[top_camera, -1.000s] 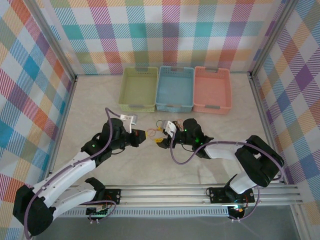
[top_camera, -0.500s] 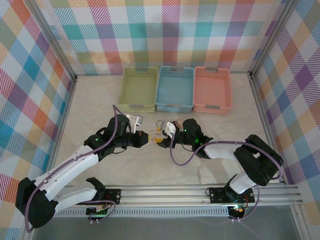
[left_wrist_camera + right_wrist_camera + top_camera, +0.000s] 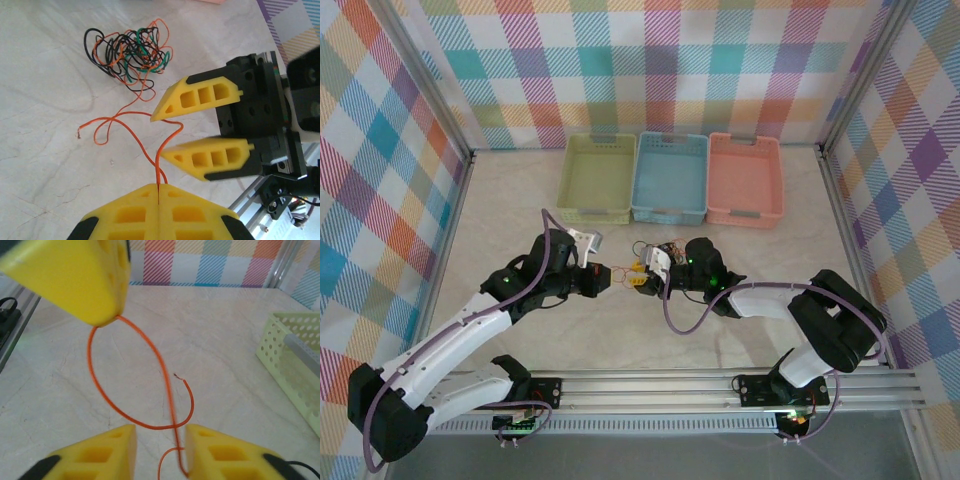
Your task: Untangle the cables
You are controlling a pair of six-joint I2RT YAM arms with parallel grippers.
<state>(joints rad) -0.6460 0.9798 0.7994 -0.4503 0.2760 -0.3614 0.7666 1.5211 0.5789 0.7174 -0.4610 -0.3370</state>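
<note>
Left gripper [image 3: 158,186]: fingers pressed together on one orange cable [image 3: 160,364], which runs slack out of the tangle [image 3: 132,55], evidently to part it. Right gripper [image 3: 160,432]: fingers apart, straddling that strand, apparently for a second hold; not clamped. The tangle lies on the bench [image 3: 45,150], just on the near side of the blue basket [image 3: 669,178]. No brand, label or writing legible.

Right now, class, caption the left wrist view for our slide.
Left gripper pinches an orange wire trailing from the tangle; right gripper straddles it, open.
</note>
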